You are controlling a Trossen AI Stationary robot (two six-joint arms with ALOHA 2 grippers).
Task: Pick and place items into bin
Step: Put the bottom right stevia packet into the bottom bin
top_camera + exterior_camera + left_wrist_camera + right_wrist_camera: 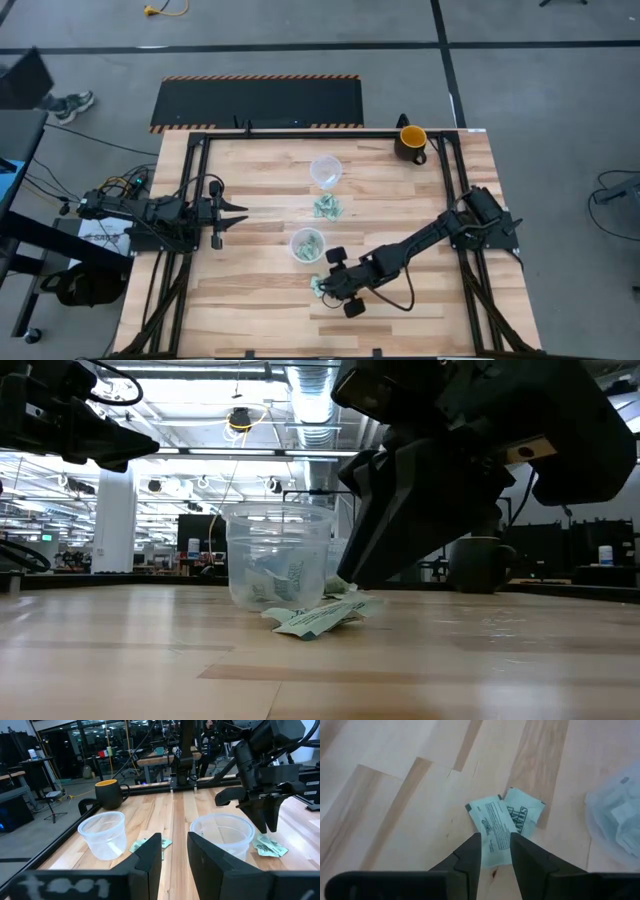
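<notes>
The items are small pale green packets. Two of them (492, 822) (525, 812) lie flat on the table beside a clear cup (307, 244) that holds several more. A further small pile (327, 207) lies between that cup and an empty clear cup (326, 170). My right gripper (495, 851) slants down over the near end of one loose packet, open, with a narrow gap between its fingers. My left gripper (174, 847) stays open and level at the table's left side (240, 212), away from everything. My right gripper comes from above, slanting down, with its fingertips (470, 851) over the near end of the packet (495, 840), which lies flat on the table. I cannot tell whether they touch it.
A yellow-and-dark mug (411, 142) stands at the far right corner. A black frame rail (300, 131) runs along the table's far edge and down both sides. Bare wood lies along the near edge and to the left of the cups.
</notes>
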